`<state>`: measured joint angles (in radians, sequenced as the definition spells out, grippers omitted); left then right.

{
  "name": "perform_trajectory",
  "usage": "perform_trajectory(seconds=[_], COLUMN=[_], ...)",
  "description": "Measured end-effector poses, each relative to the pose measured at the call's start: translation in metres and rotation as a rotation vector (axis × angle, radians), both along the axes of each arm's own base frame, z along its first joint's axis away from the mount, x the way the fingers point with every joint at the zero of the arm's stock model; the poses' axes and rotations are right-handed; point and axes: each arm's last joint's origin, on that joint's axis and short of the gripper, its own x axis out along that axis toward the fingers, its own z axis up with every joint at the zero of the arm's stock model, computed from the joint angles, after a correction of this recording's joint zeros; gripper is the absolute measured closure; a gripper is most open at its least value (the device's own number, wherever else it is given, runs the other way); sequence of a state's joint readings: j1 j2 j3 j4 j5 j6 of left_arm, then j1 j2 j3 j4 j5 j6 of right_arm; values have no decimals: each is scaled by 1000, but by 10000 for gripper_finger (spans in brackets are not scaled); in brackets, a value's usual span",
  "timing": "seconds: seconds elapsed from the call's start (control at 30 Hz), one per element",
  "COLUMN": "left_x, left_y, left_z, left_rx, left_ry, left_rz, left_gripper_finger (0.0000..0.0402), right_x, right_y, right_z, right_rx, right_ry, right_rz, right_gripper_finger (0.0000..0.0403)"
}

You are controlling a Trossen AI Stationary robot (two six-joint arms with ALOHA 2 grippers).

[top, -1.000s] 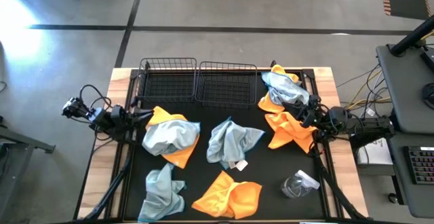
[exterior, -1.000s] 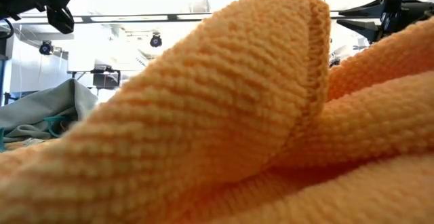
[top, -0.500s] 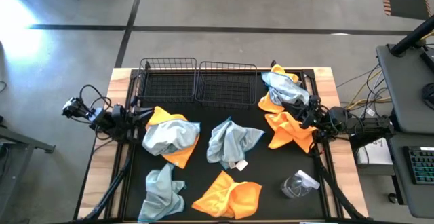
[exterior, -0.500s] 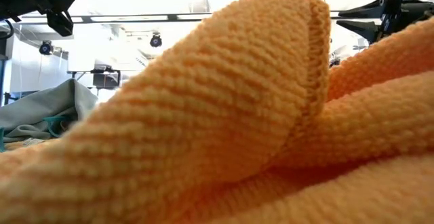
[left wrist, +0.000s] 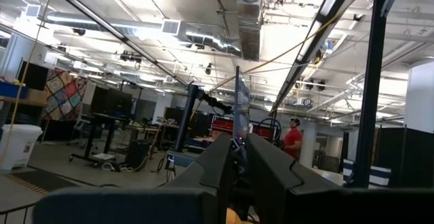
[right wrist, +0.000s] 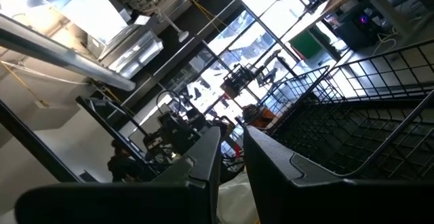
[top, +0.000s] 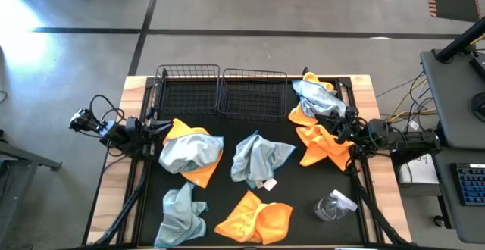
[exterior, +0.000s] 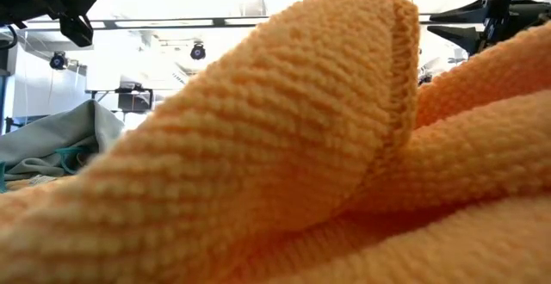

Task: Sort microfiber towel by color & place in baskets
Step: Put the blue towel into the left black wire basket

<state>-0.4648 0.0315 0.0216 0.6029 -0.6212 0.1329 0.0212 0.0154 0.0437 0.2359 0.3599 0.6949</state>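
Low view was almost fully blocked by an orange towel (exterior: 284, 163) against the lens; table and baskets hidden there. Left gripper (top: 158, 126) fingertips hovered over the towel pile's edge, not touching. Clear jar visible at the front right.

Grey concrete floor (top: 227, 7) around the table; ceiling ducts (left wrist: 247, 13) overhead.

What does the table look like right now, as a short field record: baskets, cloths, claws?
baskets: two black wire baskets side by side at the far edge, nothing in them
orange cloths: one near front; others in mixed piles left and right
blue-grey cloths: centre, front left
left claw: at left pile's edge, nearly closed
right claw: at right pile, nearly closed
clear jar: front right
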Motion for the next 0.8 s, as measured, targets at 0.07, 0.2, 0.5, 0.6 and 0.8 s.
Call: perform_trajectory(seconds=[0.07,0.2,0.5,0.6,0.8], left_x=[0,0,0,-2,-11], left_y=[0,0,0,1,5], left_z=[0,0,1,4,19], left_rx=[0,0,-2,-9,-32], left_ry=[0,0,-7,-43,-148], left_rz=[0,0,-1,7,31], left_gripper_finger=[367,367,367,367,367], right_x=[0,0,0,0,-1], right_y=[0,0,0,0,0], right_z=[0,0,0,1,3], right_rx=[0,0,7,11,12], right_ry=[0,0,-4,-20,-39], right_rz=[0,0,2,3,-4], right_gripper_finger=[344,344,344,344,344])
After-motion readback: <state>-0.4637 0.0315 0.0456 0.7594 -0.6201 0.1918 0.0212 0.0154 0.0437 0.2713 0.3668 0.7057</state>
